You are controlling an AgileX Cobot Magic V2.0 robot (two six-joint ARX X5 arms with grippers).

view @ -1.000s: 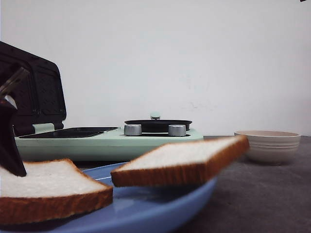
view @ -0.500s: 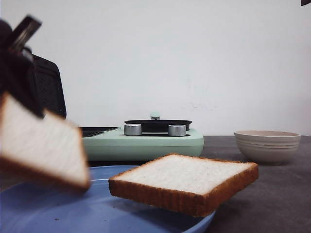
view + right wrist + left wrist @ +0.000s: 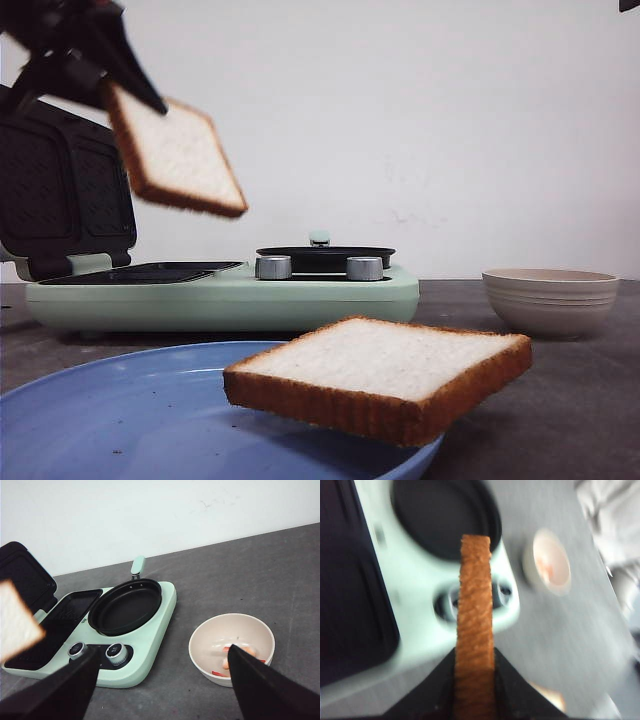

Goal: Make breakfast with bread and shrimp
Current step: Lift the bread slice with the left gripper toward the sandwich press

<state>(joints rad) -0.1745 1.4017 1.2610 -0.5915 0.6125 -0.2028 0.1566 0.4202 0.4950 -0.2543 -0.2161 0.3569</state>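
Bread transfer is the step in hand. The left arm's fingers (image 3: pixel 474 680) are clamped on the edge of one bread slice (image 3: pixel 175 155), which hangs tilted in the air above the open breakfast maker (image 3: pixel 225 290). In the left wrist view the slice shows edge-on, its brown crust running up from between the two fingers, with the round pan (image 3: pixel 445 515) and the knobs (image 3: pixel 447 602) of the appliance beyond it.

The second slice (image 3: pixel 385 375) lies on the blue plate (image 3: pixel 120 420), overhanging the plate's right rim. The plate sits on the bench (image 3: pixel 560 400) in front of the appliance.

The hinged lid (image 3: pixel 65 190) stands raised, leaving the flat grill plate (image 3: pixel 55 627) below it exposed. The shrimp (image 3: pixel 240 655) lie in the pale bowl (image 3: pixel 231 647), on the bench to the right of the appliance and well apart from it.

The right arm's fingers (image 3: pixel 160 685) are apart and hold nothing, hovering over the bench.

The next move likely calls for carrying the held slice over the grill plate, levelling it, lowering it flat and then letting go. The tilt needs correcting first, or one corner will probably land ahead of the rest.
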